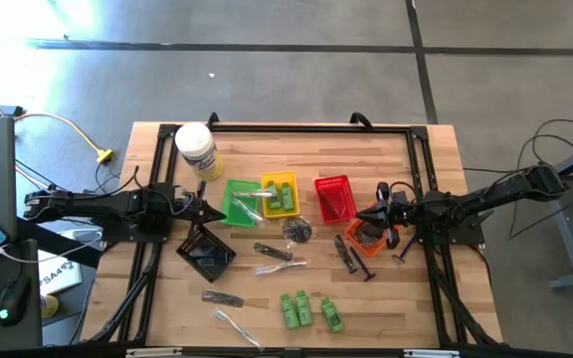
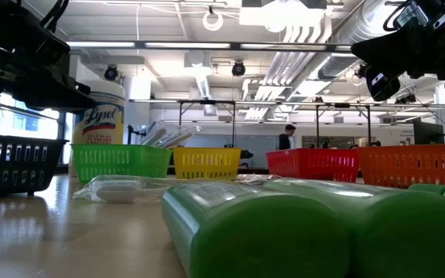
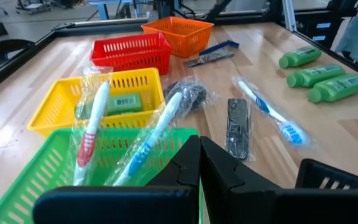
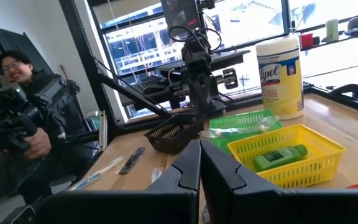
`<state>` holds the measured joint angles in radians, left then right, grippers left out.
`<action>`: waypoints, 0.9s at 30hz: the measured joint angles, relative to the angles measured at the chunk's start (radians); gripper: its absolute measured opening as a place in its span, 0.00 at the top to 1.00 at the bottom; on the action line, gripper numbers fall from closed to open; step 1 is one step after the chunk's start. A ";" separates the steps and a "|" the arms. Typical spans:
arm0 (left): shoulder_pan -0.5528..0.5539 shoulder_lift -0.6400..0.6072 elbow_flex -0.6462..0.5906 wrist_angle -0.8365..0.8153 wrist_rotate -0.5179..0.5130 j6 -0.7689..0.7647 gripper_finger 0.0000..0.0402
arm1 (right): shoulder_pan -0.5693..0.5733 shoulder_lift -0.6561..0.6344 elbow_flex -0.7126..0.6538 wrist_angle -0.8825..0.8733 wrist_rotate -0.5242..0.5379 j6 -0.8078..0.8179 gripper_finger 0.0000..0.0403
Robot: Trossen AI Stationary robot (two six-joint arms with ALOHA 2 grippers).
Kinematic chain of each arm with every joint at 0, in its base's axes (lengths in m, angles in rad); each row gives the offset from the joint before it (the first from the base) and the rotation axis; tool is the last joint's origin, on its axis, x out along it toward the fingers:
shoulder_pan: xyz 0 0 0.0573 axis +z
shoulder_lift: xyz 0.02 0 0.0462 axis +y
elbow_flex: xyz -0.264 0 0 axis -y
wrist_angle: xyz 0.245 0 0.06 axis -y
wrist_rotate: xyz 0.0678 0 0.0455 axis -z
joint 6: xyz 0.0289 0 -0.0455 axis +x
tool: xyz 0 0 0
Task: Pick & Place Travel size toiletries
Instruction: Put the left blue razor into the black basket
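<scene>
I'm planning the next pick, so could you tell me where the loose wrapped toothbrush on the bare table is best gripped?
Probably the wrapped toothbrush at mid-handle, coming straight down from above. It lies flat with bare wood on both sides, and its slim handle suits a narrow pinch across its width; the head end is bulkier in its wrapper.

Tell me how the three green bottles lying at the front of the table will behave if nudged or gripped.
The green bottles lie on their sides and look flat-bodied, so they will probably slide rather than roll when pushed. Their smooth, glossy plastic may slip between the fingers. Being small, they are likely light.
</scene>
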<state>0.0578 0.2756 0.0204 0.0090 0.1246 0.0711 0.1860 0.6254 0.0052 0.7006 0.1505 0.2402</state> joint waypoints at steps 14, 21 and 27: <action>0.000 -0.004 0.000 0.015 0.004 -0.057 1.00 | 0.004 0.002 0.000 -0.009 0.007 -0.008 1.00; 0.000 -0.004 0.000 0.018 0.004 -0.061 1.00 | 0.004 0.002 0.000 -0.014 0.005 -0.027 1.00; 0.000 -0.004 -0.001 0.016 0.003 -0.041 1.00 | 0.004 0.002 0.000 -0.016 0.006 -0.063 1.00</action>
<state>0.0582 0.2718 0.0196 0.0246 0.1276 0.0299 0.1902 0.6277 0.0051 0.6849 0.1566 0.1771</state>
